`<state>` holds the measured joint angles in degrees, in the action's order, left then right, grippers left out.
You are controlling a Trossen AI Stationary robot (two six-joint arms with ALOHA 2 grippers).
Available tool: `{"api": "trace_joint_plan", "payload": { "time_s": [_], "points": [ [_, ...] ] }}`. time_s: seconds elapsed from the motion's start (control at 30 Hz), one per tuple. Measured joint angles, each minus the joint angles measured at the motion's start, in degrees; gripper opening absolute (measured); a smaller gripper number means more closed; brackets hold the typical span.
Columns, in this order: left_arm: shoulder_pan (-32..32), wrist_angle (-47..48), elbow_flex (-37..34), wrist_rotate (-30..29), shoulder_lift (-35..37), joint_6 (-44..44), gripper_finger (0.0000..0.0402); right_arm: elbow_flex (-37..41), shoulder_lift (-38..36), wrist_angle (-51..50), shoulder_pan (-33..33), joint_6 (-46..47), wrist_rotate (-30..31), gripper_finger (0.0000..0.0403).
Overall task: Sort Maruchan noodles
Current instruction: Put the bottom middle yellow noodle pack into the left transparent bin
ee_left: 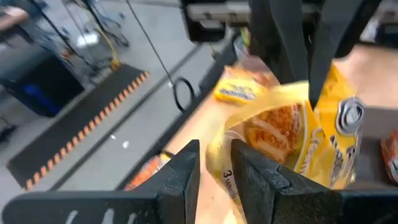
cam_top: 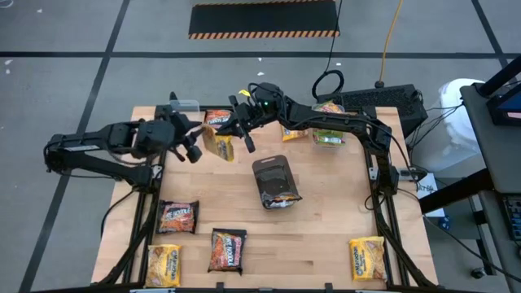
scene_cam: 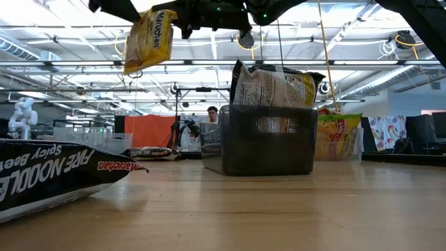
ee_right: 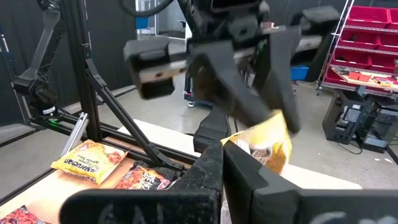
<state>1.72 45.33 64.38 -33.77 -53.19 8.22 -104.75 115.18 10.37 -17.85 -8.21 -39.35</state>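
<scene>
A yellow Maruchan noodle packet [cam_top: 218, 146] hangs high above the table's far left part, with my right gripper [ee_right: 222, 149] shut on it. It also shows in the low view [scene_cam: 150, 38]. My left gripper [ee_left: 216, 146] stands open right at the packet's side edge [ee_left: 227, 168], coming from the table's left [cam_top: 194, 146]. More noodle packets lie flat on the table. Two dark ones [cam_top: 177, 216] [cam_top: 228, 248] and a yellow one [cam_top: 163, 264] are near the left, and another yellow one [cam_top: 366, 259] is near the right. My right gripper pinches the yellow packet's upper edge [ee_left: 311, 93] between its two fingers [ee_left: 292, 50], reaching in from the table's far right. The packet hangs below the fingers, tilted, clear of the table. Whether my left gripper touches the packet's side edge, I cannot tell.
A dark tray [cam_top: 277, 181] with a packet standing in it sits mid-table [scene_cam: 268, 139]. More packets lie along the far edge [cam_top: 218, 120] [cam_top: 295, 134] [cam_top: 328, 134]. A dark packet lies close to the low camera [scene_cam: 56, 171].
</scene>
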Motion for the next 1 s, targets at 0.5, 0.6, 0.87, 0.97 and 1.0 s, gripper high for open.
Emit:
{"api": "trace_joint_plan", "payload": {
  "time_s": [0.5, 0.6, 0.87, 0.97, 1.0],
  "points": [
    [3.8, 0.69, 0.09, 3.07, -5.68, -5.5, 0.0099, 0.13, 0.0, -1.31, 0.68, -1.31, 0.28, 0.0],
    [3.8, 0.78, 0.04, 2.96, -5.64, -4.18, 0.0099, 0.13, 0.0, -1.66, 0.68, -1.41, 0.24, 0.0],
    [3.85, 1.08, 0.02, 2.56, -5.63, -3.22, 0.0077, 0.13, 0.0, -1.64, 0.68, -1.46, 0.2, 0.0],
    [4.36, 1.04, 0.02, 2.48, -5.63, -3.24, 0.0046, 0.13, 0.0, -1.65, 0.68, -1.48, 0.24, 0.0],
    [4.61, 1.05, 0.02, 2.47, -5.63, -3.24, 0.0033, 0.13, 0.0, -1.64, 0.68, -1.48, 0.26, 0.0]
  ]
}}
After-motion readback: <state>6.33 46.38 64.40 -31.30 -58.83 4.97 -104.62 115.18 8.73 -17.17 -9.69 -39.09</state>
